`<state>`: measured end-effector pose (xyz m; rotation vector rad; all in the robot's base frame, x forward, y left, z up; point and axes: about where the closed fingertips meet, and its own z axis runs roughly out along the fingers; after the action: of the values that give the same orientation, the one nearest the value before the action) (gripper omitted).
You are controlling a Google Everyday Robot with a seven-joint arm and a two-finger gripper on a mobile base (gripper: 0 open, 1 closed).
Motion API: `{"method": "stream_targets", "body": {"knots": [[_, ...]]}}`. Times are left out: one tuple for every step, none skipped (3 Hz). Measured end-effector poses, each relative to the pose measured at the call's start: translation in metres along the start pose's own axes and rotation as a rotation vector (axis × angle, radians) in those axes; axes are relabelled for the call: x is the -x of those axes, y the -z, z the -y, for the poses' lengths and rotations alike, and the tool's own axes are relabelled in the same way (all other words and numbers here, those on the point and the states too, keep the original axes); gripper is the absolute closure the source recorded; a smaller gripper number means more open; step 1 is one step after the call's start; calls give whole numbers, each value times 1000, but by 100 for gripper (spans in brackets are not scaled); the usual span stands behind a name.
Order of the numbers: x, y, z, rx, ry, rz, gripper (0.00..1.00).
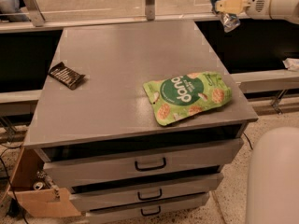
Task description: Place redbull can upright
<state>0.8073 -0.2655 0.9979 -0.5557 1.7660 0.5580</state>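
Observation:
The redbull can [229, 21], blue and silver, is held in the air at the top right, tilted, beyond the back right corner of the grey table [121, 69]. My gripper [224, 6] is shut on the can's middle, with cream fingers [232, 4] across it and the white arm [275, 1] reaching in from the right. The can touches nothing else.
A green snack pouch [188, 96] lies flat near the table's front right edge. A dark snack bar [67, 75] lies at the left edge. Drawers [149, 164] are below the top, a cardboard box [32, 190] on the floor at left, my white body [275, 181] at bottom right.

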Motion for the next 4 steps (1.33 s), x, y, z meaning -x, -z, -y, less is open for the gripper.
{"method": "stream_targets", "body": {"knots": [[-3,23,9,25,-107,109,100],[-6,24,3,88,-165,229,100],[-13,23,-11,154,-168,341,100],[-21,25,-22,196,-99,428,100]]}}
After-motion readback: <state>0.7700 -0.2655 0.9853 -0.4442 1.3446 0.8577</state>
